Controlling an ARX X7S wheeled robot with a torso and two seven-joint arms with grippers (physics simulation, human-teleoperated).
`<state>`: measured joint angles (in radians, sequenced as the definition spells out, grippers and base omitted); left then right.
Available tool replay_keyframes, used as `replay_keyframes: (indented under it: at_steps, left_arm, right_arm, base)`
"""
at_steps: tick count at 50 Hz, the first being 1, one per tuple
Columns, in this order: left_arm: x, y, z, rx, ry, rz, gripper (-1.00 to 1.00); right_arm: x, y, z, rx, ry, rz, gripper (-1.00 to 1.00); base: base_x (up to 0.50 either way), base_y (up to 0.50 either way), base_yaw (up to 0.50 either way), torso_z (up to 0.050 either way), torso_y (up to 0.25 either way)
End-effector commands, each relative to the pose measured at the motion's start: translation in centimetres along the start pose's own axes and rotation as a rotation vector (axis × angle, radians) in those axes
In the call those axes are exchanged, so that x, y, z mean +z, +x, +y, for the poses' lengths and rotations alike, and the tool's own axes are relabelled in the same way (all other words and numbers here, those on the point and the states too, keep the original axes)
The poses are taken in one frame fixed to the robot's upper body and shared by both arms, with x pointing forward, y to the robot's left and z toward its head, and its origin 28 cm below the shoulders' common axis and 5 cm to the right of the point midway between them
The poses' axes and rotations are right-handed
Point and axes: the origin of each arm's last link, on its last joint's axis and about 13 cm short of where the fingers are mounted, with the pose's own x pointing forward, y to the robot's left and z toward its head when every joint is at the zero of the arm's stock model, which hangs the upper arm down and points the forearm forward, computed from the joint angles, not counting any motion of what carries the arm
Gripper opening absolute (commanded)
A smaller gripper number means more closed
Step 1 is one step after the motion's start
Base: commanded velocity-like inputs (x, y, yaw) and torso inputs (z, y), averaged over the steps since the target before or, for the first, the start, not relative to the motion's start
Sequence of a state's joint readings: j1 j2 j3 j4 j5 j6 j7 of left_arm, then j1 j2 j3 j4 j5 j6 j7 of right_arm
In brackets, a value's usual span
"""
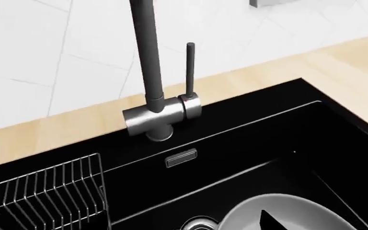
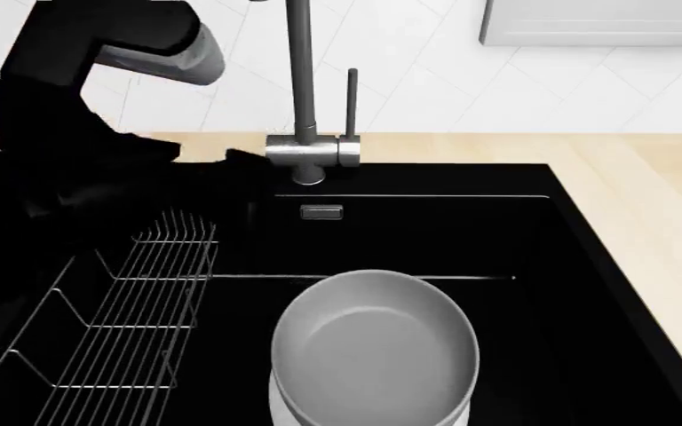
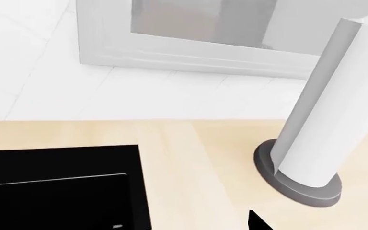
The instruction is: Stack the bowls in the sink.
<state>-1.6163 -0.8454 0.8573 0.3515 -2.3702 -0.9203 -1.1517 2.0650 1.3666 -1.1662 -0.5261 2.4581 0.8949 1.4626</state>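
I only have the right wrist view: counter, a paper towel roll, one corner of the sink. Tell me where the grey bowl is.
Observer: The head view shows the grey bowl inside the sink, upright, toward the near side of the basin and roughly in line with the faucet.
Operator: Now find the white bowl for me.
Observer: Only a pale sliver of the white bowl shows, under the grey bowl's near left edge. The grey one sits on top of it, so they look stacked. The wire rack stands apart to their left.
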Motion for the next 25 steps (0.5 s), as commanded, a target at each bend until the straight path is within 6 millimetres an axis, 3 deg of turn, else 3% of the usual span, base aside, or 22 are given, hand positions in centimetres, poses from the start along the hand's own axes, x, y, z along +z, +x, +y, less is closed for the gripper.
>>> replay_keyframes:
  at_steps: [1,12,25]
  left_arm:
    - [1.0,-3.0,0.8,0.087,0.025,-0.12,1.0]
    - [0.7,-5.1,1.1,0.164,0.051,-0.234,1.0]
    - [-0.6,-6.3,1.7,0.236,0.086,-0.288,1.0]
  right_arm:
    - [1.2,-0.9,0.4,0.063,0.005,-0.092,1.0]
    - [1.5,-2.0,0.8,0.116,-0.003,-0.167,1.0]
    - [1.4,-3.1,1.4,0.162,-0.018,-0.241,1.0]
  base:
    - [0.0,0.0,0.0,0.0,0.0]
    - [0.0,0.0,0.0,0.0,0.0]
    - [0.0,0.0,0.0,0.0,0.0]
